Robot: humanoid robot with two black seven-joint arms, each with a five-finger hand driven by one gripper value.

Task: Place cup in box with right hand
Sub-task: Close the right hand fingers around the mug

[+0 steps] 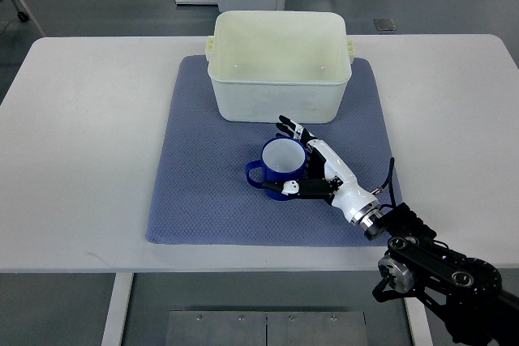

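While right hand (306, 164) is still open around it, blue cup (280, 166), white inside, upright.

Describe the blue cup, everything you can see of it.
The blue cup is a glossy mug, blue outside and white inside, looking ceramic or plastic. It stands upright and looks empty, its mouth open to the camera. Its handle sticks out toward the picture's left. It sits on the blue-grey mat, just in front of the cream box and apart from it. The right hand is still open around it from the right: fingers reach toward its far side and the thumb lies across its near side.
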